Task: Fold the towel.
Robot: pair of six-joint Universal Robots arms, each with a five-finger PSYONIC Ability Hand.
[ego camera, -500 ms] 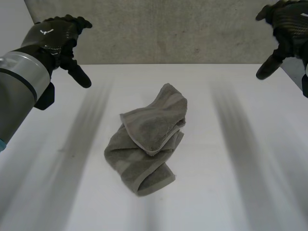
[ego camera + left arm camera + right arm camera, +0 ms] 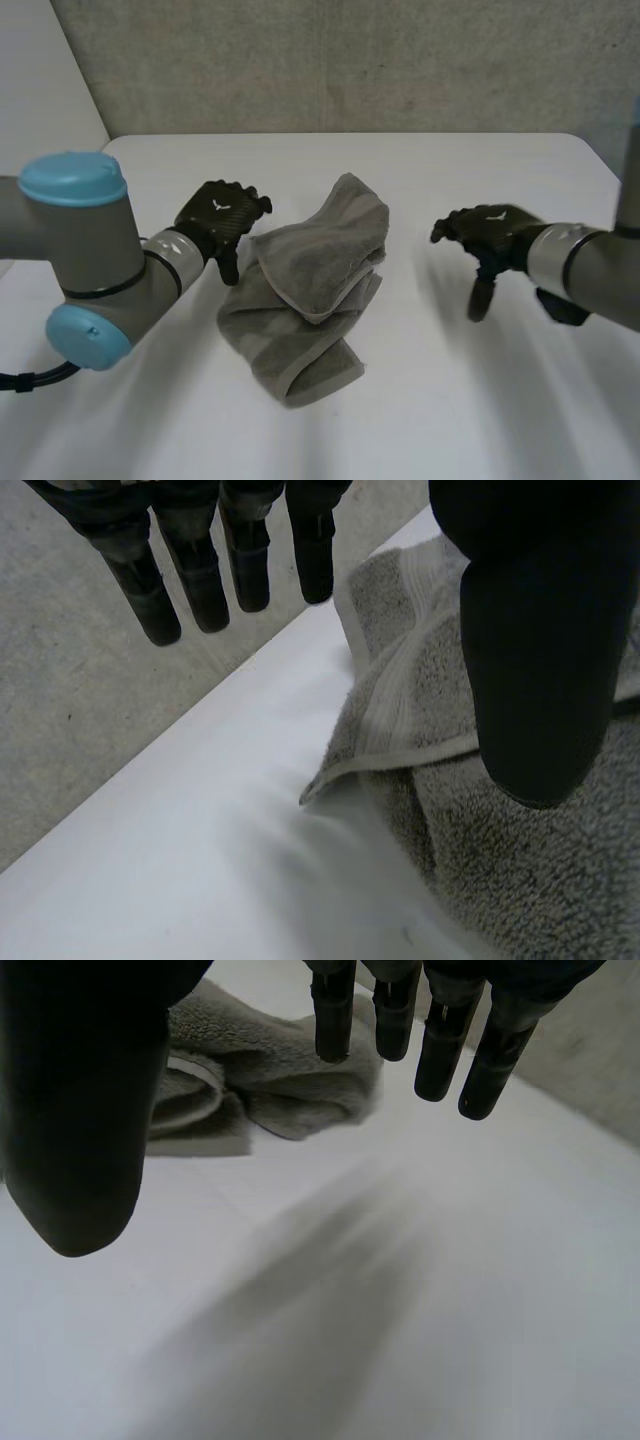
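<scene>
Centrally on white table (image 2: pixel 450 400), crumpled grey terry towel (image 2: pixel 305 290); inner folds hidden. L black hand (image 2: pixel 220 225) at its left edge, fingers straight, thumb apart; white mark (image 2: pixel 218 206) on its back unreadable. R black hand (image 2: pixel 485 235) well right, fingers loose, empty.

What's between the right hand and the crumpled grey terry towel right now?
Nothing but bare white table, as the head view shows: the right hand is apart from the crumpled grey terry towel.
</scene>
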